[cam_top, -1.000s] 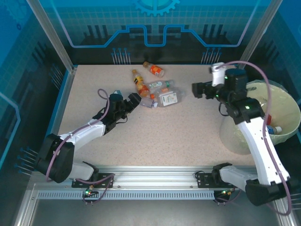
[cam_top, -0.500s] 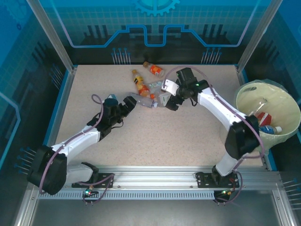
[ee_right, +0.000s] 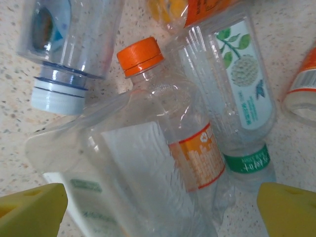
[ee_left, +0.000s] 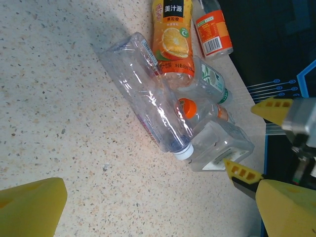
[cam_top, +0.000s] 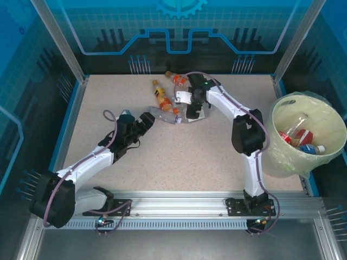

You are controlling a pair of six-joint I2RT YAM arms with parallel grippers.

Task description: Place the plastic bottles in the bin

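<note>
Several plastic bottles lie in a heap at the table's far middle. Among them are an orange-juice bottle (cam_top: 161,95) (ee_left: 173,39), a long clear bottle (cam_top: 165,115) (ee_left: 148,98) with a white cap, an orange-capped bottle (ee_left: 197,109) (ee_right: 170,133), a green-labelled bottle (ee_right: 239,98) and a square clear bottle (ee_left: 219,145) (ee_right: 98,173). My right gripper (cam_top: 191,110) (ee_right: 160,212) hangs open just above the square and orange-capped bottles, its fingertips (ee_left: 242,172) wide on either side. Left of the long clear bottle, my left gripper (cam_top: 145,120) (ee_left: 158,212) is open over bare table. The bin (cam_top: 331,116) stands at the right and holds a few bottles.
An orange-labelled bottle (cam_top: 179,79) (ee_left: 212,29) lies apart at the back of the heap. The bin's bag (cam_top: 282,157) bulges over the table's right edge. Blue walls and metal posts ring the table. Bare speckled table (cam_top: 179,157) spreads in front of the heap.
The right arm has swung from beside the bin across to the bottle heap and dropped over it. The left gripper has drawn back slightly to the left. Both stay open.
</note>
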